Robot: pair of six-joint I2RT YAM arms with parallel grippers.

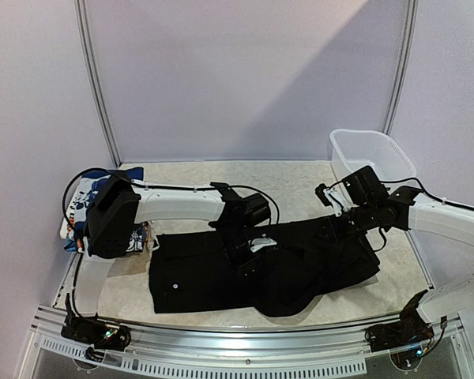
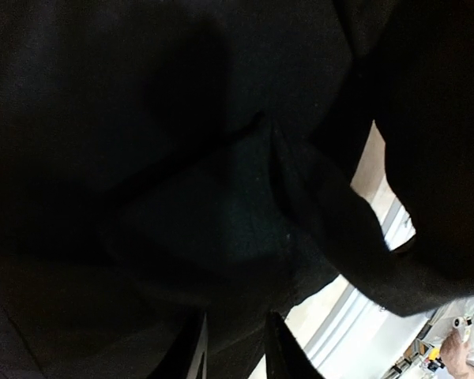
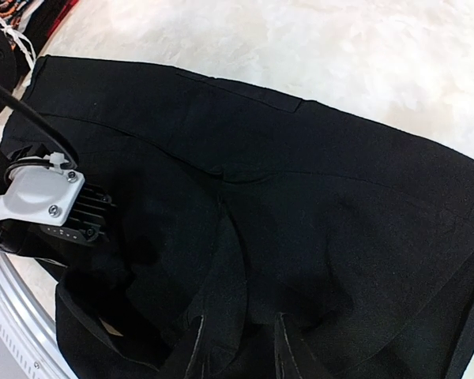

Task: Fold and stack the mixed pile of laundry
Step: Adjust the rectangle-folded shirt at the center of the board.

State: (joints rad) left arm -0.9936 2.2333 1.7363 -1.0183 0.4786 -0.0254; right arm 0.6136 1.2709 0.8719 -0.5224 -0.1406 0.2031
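Note:
A large black garment (image 1: 213, 276) lies spread across the middle of the table. It fills the left wrist view (image 2: 182, 158) and the right wrist view (image 3: 316, 205). My left gripper (image 1: 249, 254) is low over its middle, and its narrowly parted fingers (image 2: 235, 347) have a raised fold of black cloth between them. My right gripper (image 1: 337, 229) is at the garment's right part. Its fingers (image 3: 238, 347) are partly open above the black cloth. A blue cartoon-print garment (image 1: 80, 207) lies at the far left, partly hidden by my left arm.
A white plastic tub (image 1: 373, 154) stands at the back right. My left arm's wrist (image 3: 39, 197) shows in the right wrist view, close to the right gripper. The table's metal front rail (image 1: 245, 347) runs just below the garment's sagging front edge.

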